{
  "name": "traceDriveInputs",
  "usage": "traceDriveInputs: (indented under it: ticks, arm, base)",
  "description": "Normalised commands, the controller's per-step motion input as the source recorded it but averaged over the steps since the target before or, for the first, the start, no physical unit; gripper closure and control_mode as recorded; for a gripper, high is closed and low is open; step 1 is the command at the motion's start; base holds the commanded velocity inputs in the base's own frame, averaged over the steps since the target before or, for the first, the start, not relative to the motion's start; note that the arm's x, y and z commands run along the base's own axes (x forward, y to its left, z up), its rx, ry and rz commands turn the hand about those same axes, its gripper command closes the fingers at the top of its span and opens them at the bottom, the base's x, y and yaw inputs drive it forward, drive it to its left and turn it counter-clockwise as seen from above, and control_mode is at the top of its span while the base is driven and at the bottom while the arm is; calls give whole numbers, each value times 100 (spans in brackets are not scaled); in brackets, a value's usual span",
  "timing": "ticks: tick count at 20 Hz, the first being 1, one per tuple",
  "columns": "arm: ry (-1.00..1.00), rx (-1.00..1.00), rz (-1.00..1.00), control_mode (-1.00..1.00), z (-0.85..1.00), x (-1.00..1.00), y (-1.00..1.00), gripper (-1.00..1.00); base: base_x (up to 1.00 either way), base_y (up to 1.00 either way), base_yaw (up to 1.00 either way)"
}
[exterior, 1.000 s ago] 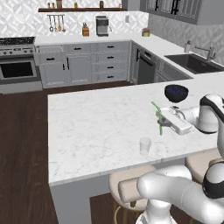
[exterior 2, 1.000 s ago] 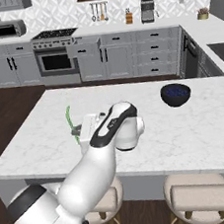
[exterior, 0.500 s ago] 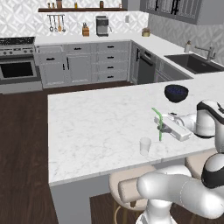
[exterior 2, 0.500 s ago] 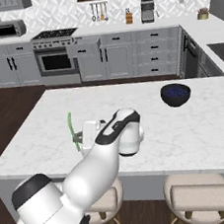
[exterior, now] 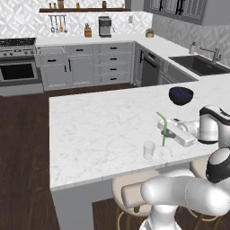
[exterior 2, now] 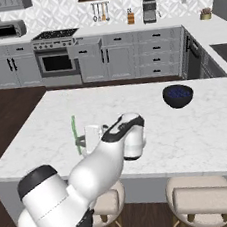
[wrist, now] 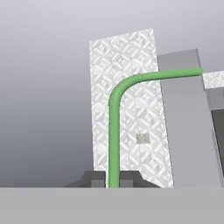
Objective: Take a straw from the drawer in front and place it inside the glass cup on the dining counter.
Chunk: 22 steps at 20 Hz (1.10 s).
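Observation:
My gripper is shut on the light-green straw and holds it upright over the white marble dining counter, bent end up. The clear glass cup stands near the counter's front edge, just left of the straw's lower end and apart from it. In the right base view the straw sticks up beside my gripper near the counter's left end. In the hand view the straw rises between the dark fingertips and bends to the right. Far back beside the stove, a grey drawer stands pulled out.
A dark blue bowl sits on the counter behind my arm, also seen as the bowl. Stools stand under the counter's front edge. A sink lies in the worktop at the right.
My gripper has carried the straw slightly lower and closer to the counter's front edge, nearer the cup. The cup and bowl have stayed in place.

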Motion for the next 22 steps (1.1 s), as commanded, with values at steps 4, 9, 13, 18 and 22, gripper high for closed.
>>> traceDriveInputs:
  ticks: [4, 9, 13, 18, 22]
  arm:
    - [3, 3, 3, -100, -1, 29, -12, 100]
    - [4, 1, 4, -100, -4, 17, -7, 100]
    - [2, 0, 4, -100, -14, 0, 0, 100]
    - [3, 0, 4, -100, -15, 2, 0, 100]
    - [2, 0, 4, -100, -11, 5, 0, 100]
  base:
    - [0, 0, 0]
    - [0, 0, 0]
    - [0, 0, 0]
    - [0, 0, 0]
    - [0, 0, 0]
